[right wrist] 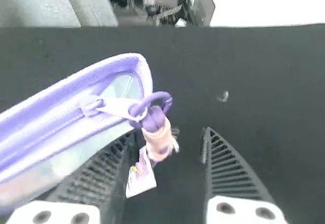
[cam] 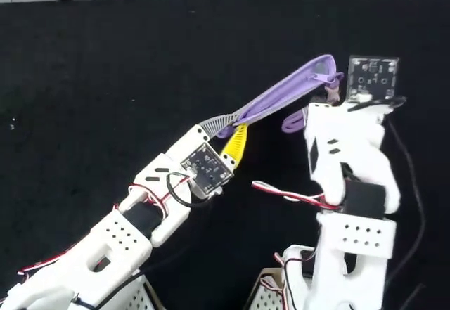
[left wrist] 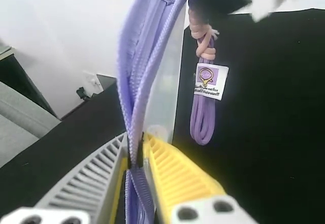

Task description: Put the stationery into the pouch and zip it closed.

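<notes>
A purple pouch point(cam: 281, 95) with a clear side hangs in the air above the black table, slanting up to the right. My left gripper point(cam: 230, 131) is shut on its lower end, and the left wrist view shows the pouch point(left wrist: 147, 56) pinched between the grey and yellow fingers point(left wrist: 172, 173). At the upper end is my right gripper point(cam: 327, 95). In the right wrist view the right gripper point(right wrist: 167, 132) is open. The purple pull cord point(right wrist: 155, 125) and its paper tag point(right wrist: 139, 178) dangle between its black fingers. The zipper slider point(right wrist: 94, 104) sits near the pouch's corner.
Black cloth point(cam: 105, 78) covers the whole table, with free room to the left and at the back. The cord's loop point(cam: 294, 121) droops beside the right arm. Loose red and white wires point(cam: 288, 194) stick out from the right arm into the gap between the arms.
</notes>
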{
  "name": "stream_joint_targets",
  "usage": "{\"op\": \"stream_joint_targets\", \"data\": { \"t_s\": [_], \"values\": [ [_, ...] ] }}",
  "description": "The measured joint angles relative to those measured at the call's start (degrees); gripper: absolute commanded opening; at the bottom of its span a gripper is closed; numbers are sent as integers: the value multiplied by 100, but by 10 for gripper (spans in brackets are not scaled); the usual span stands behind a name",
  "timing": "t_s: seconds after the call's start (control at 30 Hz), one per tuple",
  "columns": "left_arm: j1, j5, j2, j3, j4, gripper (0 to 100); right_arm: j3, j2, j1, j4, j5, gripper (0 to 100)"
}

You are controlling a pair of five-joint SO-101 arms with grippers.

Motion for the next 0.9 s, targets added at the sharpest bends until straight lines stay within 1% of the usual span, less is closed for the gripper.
{"op": "stream_joint_targets", "data": {
  "t_s": [0.07,0.17,0.2,0.27,0.4,0.6,0.8,0.9],
  "values": [
    [0,0,0,0,0,28,360,-18,0,-440,-9,168],
    [-44,0,0,0,0,28,721,-26,44,-976,-9,29],
    [-53,0,-9,0,0,28,730,-26,105,-1064,-9,8],
    [-53,0,-9,0,0,28,730,-35,325,-1134,0,25],
    [-53,0,-9,0,0,28,642,-35,703,-1011,167,11],
    [-53,-18,-9,0,0,28,510,-44,1248,-967,756,11],
    [-44,-18,-9,0,0,28,510,18,1565,-1336,1204,11],
    [-44,-18,-9,0,0,28,510,422,1758,-1670,1451,11]
  ]
}}
